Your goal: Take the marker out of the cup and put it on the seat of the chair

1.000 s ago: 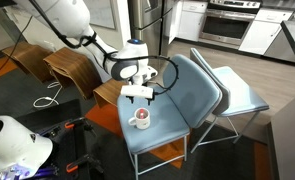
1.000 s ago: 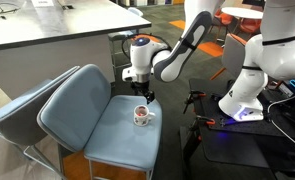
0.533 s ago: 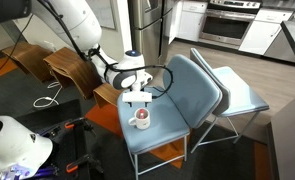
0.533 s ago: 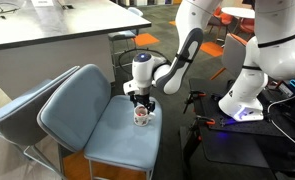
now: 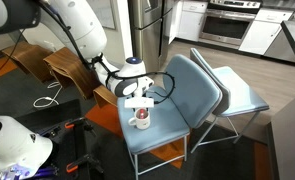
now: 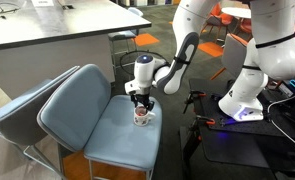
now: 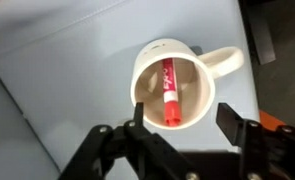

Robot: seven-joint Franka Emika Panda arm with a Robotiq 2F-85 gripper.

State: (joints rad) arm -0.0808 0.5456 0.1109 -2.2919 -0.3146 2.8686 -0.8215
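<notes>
All three views show the marker. It lies slanted inside the cup, its brighter end nearest the gripper, whose fingers are spread wide, one at each side of the cup. In both exterior views the cup stands on the chair seat, near the edge by the arm. Since a second ago the gripper has dropped to just above the cup, which has not moved.

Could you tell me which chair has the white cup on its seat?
The steel-blue padded chair beneath the tool, not the paler blue one beside it or the brown wooden seats.
</notes>
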